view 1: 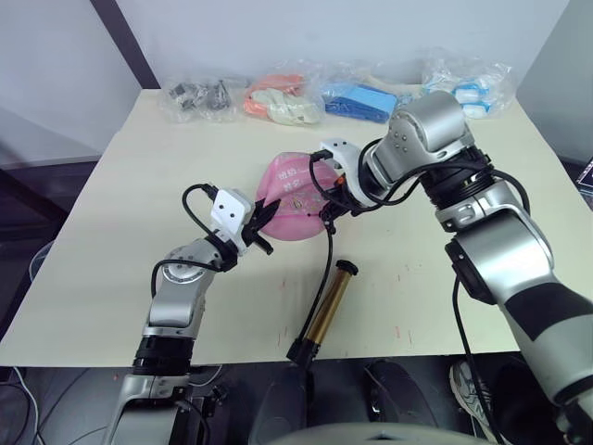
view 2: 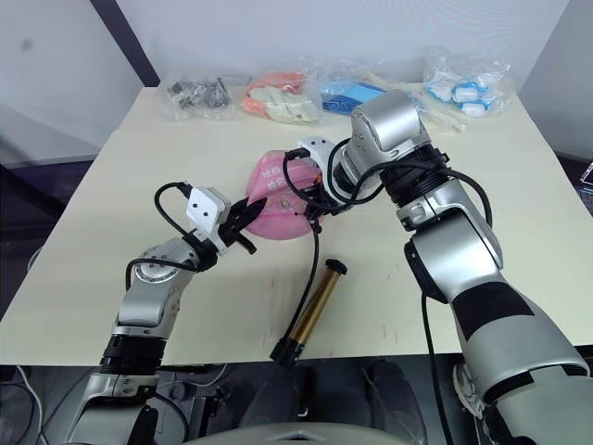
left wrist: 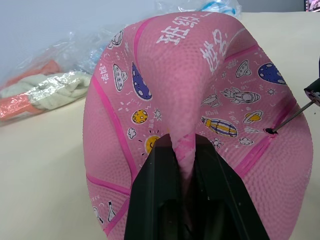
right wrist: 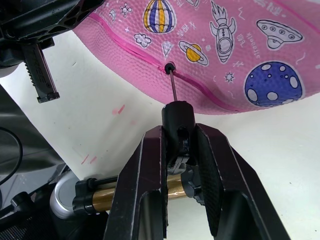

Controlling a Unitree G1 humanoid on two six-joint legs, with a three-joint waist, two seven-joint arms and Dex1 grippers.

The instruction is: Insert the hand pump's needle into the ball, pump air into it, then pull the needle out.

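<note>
The pink ball point(view 1: 289, 190) is held up, saggy, over the table's middle. My left gripper point(view 1: 262, 227) is shut on a raised fold of the ball's skin point(left wrist: 182, 147) at its near-left side. At the ball's right side my right gripper point(right wrist: 179, 135) is shut on the black hose end that carries the needle point(right wrist: 172, 85). The needle's tip sits in the black valve dot point(right wrist: 169, 66). The hand pump point(view 1: 329, 304) lies flat near the table's front edge, and its thin black hose point(view 1: 326, 264) runs up to my right gripper point(view 1: 328, 213).
Clear bags line the table's far edge: dark parts point(view 1: 197, 97), orange-and-white items point(view 1: 283, 100), blue items point(view 1: 361, 100), and white-and-blue items point(view 1: 468, 83). The pump's black lower end point(view 1: 298, 350) reaches the front edge of the table point(view 1: 111, 278).
</note>
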